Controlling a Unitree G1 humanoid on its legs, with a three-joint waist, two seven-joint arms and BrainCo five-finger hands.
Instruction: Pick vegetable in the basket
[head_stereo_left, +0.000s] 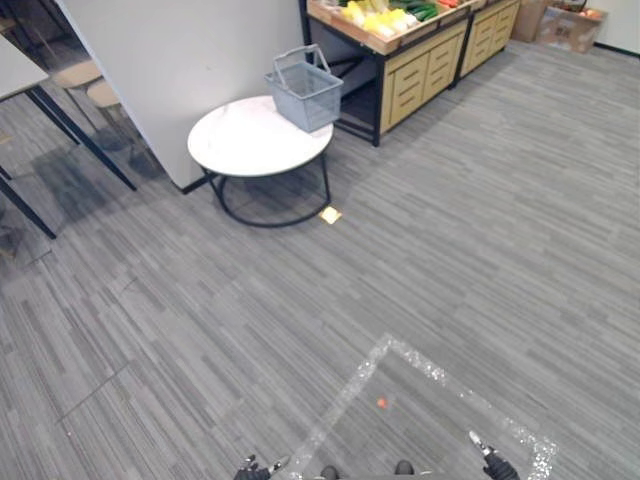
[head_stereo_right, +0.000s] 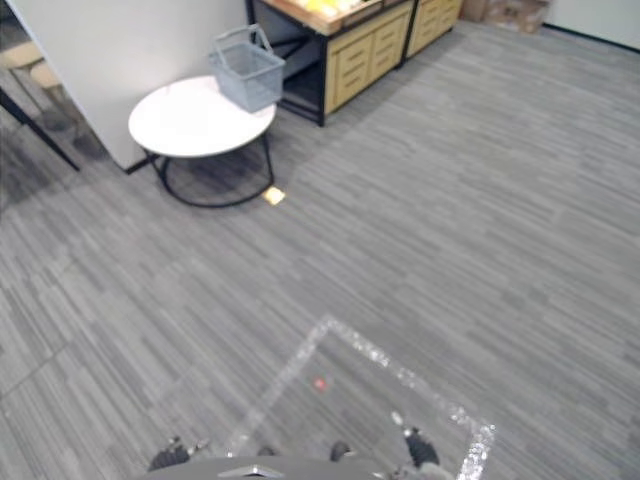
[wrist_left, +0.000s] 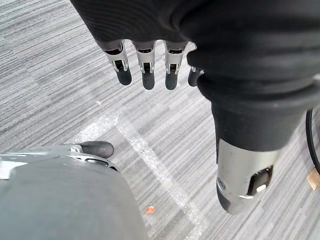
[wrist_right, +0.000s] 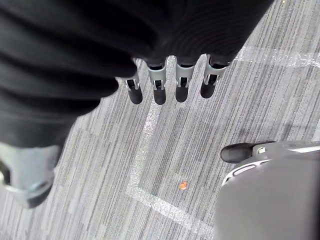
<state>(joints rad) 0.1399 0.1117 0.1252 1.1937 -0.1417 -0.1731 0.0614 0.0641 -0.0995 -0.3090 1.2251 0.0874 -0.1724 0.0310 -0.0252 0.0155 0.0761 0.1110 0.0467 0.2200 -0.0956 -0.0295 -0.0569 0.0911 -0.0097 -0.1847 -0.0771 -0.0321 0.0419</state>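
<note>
A grey wire basket (head_stereo_left: 304, 88) stands on the far edge of a round white table (head_stereo_left: 250, 140), several steps ahead of me. Behind it a wooden produce stand (head_stereo_left: 400, 25) carries yellow and green vegetables (head_stereo_left: 385, 17). My left hand (head_stereo_left: 252, 470) hangs at the bottom edge of the eye views, and my right hand (head_stereo_left: 497, 465) hangs low on the other side. Both are far from the basket. In the wrist views the fingers (wrist_left: 146, 67) of the left hand and the fingers (wrist_right: 170, 82) of the right hand hang relaxed over the carpet, holding nothing.
Grey striped carpet stretches between me and the table, with a taped square outline (head_stereo_left: 420, 400) and a small orange mark (head_stereo_left: 381, 402) near my position. A small yellow tag (head_stereo_left: 330, 214) lies by the table's legs. A white partition wall (head_stereo_left: 170, 60) rises left of the table, and a dark-legged desk (head_stereo_left: 30, 90) stands at far left.
</note>
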